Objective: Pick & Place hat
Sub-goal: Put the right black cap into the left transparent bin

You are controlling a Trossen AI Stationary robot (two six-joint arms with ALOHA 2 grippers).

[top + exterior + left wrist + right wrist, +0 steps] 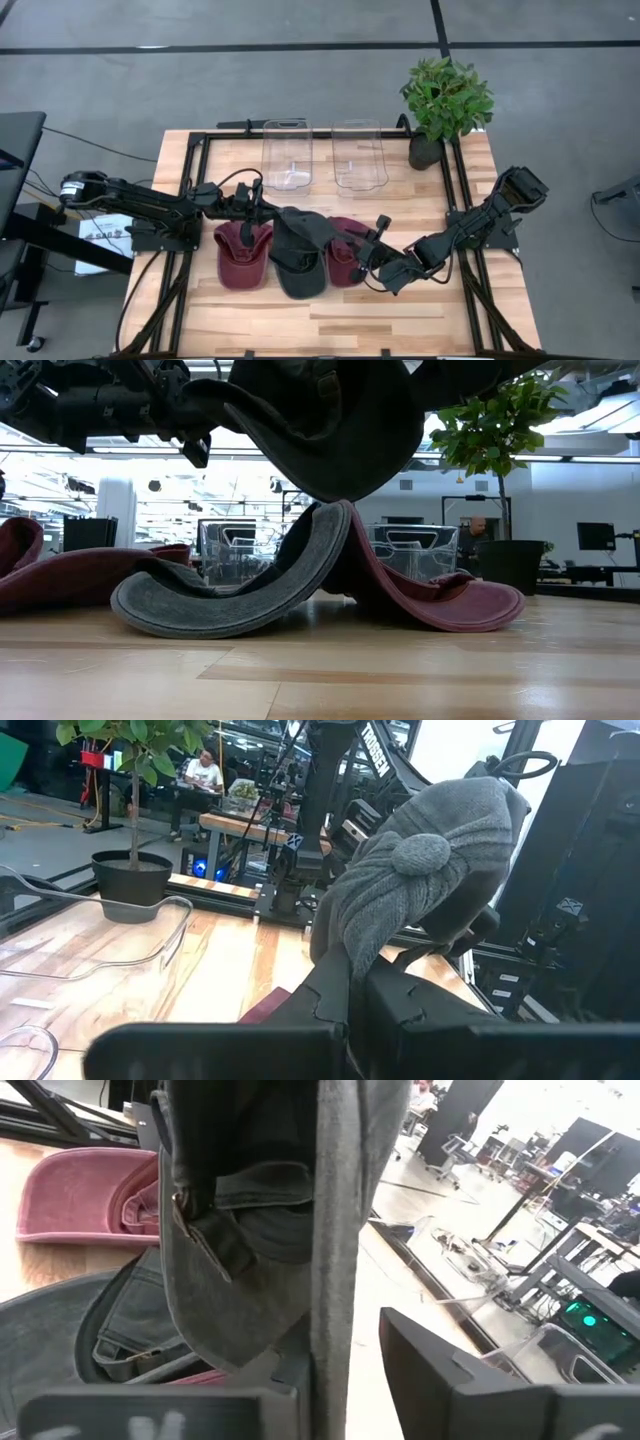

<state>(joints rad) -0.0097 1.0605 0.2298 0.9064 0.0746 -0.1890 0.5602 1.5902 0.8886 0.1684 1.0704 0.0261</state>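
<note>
The dark grey hat (298, 245) hangs lifted at mid-desk between two maroon hats (241, 255), its brim clear of the desk (400, 320). The left gripper (246, 207) pinches its crown with jaws closed. The right gripper (372, 262) sits at its other side, jaws parted around the edge; whether they grip is unclear. Judged step: handover, then carrying it to a clear bin (287, 155). The left fingertips are hidden.
</note>
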